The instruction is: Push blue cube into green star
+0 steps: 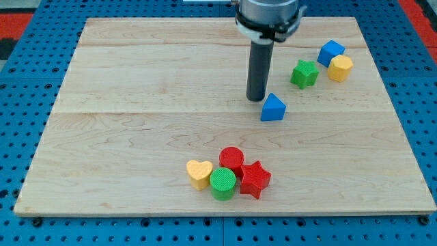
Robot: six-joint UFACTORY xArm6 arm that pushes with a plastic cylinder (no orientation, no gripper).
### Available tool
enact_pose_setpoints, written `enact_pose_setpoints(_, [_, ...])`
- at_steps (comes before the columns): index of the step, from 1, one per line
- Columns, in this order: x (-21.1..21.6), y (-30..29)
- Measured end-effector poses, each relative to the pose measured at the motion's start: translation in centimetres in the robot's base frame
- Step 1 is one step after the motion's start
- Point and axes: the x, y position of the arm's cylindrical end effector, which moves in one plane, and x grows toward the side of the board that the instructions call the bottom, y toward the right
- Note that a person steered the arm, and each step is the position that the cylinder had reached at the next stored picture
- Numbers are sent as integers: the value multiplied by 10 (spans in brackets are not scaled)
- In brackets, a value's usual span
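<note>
The blue cube (330, 51) sits near the view's top right, touching a yellow block (340, 68) just below and to its right. The green star (304, 74) lies a little below and to the left of the cube, with a small gap between them. My tip (255, 99) rests on the board left of the star, just up and left of a blue triangular block (273, 108). The tip is well to the left of the blue cube.
A cluster lies near the view's bottom centre: a yellow heart (199, 173), a red cylinder (231, 160), a green cylinder (222, 183) and a red star (255, 179). The wooden board (136, 102) sits on a blue pegboard surface.
</note>
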Motion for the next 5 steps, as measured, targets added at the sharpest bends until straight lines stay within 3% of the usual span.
enact_pose_setpoints(1, [-88,27])
enact_pose_setpoints(2, [-131,106])
enact_pose_setpoints(3, [-125,200])
enact_pose_setpoints(5, [-125,206])
